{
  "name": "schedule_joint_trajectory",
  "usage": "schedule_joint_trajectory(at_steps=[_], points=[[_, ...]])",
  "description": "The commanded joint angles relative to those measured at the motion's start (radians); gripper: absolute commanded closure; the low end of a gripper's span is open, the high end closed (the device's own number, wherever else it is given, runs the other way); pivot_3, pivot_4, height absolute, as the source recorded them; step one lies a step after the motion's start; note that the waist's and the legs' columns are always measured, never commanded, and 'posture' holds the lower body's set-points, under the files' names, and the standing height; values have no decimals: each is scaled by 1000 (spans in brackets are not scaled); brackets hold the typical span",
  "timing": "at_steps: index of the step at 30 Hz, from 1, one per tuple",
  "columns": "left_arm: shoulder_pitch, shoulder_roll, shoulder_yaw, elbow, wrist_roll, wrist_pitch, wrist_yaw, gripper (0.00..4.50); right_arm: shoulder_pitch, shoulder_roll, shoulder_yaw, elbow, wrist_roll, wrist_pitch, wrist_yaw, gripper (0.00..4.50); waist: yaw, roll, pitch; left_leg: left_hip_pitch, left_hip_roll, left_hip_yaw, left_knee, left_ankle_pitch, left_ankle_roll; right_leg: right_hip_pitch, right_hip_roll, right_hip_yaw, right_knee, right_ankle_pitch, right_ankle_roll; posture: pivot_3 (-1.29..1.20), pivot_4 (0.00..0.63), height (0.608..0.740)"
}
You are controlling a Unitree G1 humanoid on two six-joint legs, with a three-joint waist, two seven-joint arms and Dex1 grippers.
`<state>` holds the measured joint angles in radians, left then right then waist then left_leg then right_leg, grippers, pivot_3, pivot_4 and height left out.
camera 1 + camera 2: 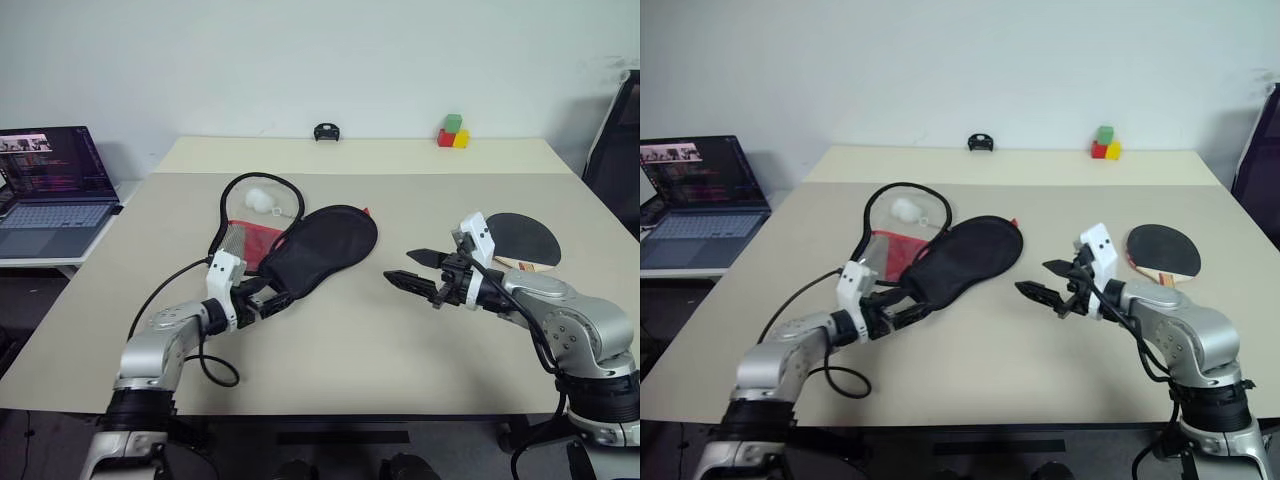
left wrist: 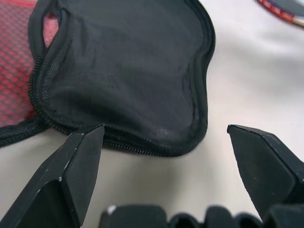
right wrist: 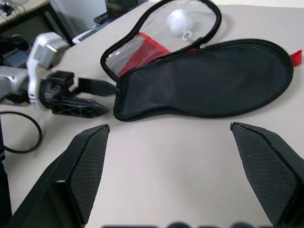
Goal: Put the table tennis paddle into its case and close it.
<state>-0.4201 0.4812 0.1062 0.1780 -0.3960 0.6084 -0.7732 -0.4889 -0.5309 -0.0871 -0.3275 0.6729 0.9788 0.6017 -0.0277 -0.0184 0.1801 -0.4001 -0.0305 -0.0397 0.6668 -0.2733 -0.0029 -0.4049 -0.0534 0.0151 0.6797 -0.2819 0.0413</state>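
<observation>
Table [image 1: 400, 350] spreads beige beneath us, a second lighter table [image 1: 400, 152] butted behind it. On it the case [image 1: 325, 245] lies unzipped, its black flap folded toward our right, the red mesh half [image 1: 252, 240] and a white ball [image 1: 260, 200] exposed beside it. Our left gripper [image 1: 272, 300] sits at the case's narrow end, fingers spread apart, gripping nothing. Our right gripper [image 1: 412, 268] hovers above the table, fingers wide, empty. Behind it the table tennis paddle [image 1: 524, 240] lies flat near the right edge, well apart from the case. Small colored blocks [image 1: 453, 132] stand on the far table.
</observation>
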Motion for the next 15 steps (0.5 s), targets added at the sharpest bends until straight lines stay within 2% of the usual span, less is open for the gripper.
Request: schedule_joint_trajectory(at_steps=[1,10,15], points=[[-14,-12,46,-11,-43,27,25,0,11,-17,-39,-63,42,7,3,37,1,0,0,0,0,0,0,0,0,0,0,0,0,0,0,0,150,740],[73,-27,139,-132,-164,128,71,0,41,-61,-67,-122,148,13,65,37,0,0,0,0,0,0,0,0,0,0,0,0,0,0,0,0,150,740],[113,-87,220,-181,-246,192,171,0,32,-70,-57,-101,141,-7,70,37,2,0,0,0,0,0,0,0,0,0,0,0,0,0,0,0,150,740]])
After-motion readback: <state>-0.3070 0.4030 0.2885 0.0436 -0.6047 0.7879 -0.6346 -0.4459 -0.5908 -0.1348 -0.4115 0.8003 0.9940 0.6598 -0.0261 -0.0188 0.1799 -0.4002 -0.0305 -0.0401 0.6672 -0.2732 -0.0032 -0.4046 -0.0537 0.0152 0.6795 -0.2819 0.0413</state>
